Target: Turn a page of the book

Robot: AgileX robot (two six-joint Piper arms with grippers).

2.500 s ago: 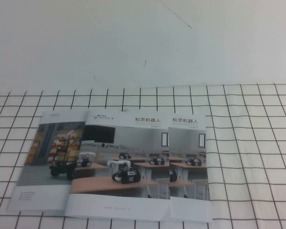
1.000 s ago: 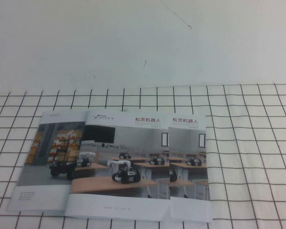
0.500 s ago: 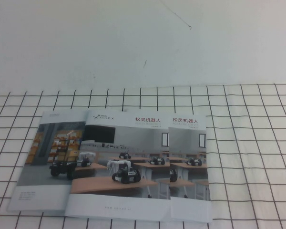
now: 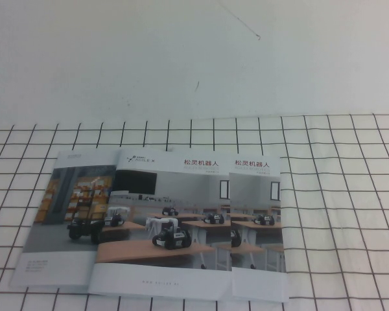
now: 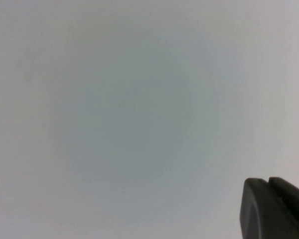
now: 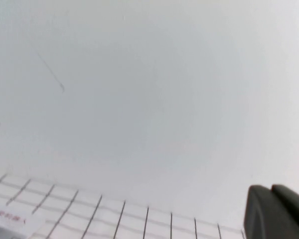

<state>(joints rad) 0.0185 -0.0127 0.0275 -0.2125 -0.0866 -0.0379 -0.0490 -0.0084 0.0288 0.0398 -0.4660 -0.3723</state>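
The book [image 4: 163,223] lies closed, its page [image 4: 181,194] unturned. The left gripper [image 5: 276,209] and right gripper [image 6: 276,211] are off it; grip unclear.

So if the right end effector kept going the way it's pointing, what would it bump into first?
Probably the bare white tabletop, just short of the checked cloth. The right end effector shows only at the wrist view's edge, so depth is unclear.

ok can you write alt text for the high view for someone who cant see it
Three thin glossy brochures lie overlapping on a black-gridded white cloth: a yellow warehouse-shelves brochure at left, a classroom-robots brochure over it, and an identical twin brochure at right. Neither the left gripper nor the right gripper appears in this view.
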